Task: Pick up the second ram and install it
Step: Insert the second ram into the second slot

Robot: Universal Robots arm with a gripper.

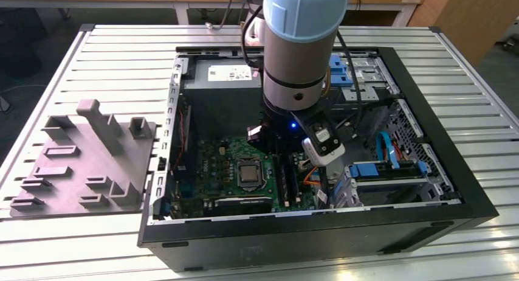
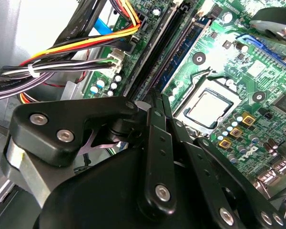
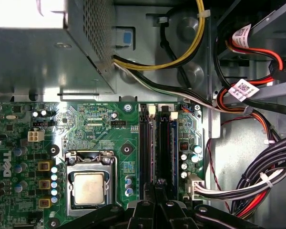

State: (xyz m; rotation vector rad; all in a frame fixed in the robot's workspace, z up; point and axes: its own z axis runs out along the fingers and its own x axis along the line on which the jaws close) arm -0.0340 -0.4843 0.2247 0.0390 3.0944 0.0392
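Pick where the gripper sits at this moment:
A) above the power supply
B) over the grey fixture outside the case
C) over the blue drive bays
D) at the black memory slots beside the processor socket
D: in the first wrist view the gripper sits at the end of the long black memory slots, right beside the processor socket on the green board.

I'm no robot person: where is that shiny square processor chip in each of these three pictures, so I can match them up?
Exterior view: the processor chip sits mid-board, to the exterior view's left of the arm.
Second wrist view: it lies between the memory slots and small gold-framed squares.
First wrist view: same neighbours, framed in silver metal.
Shared landmark: the long black memory slots beside it.
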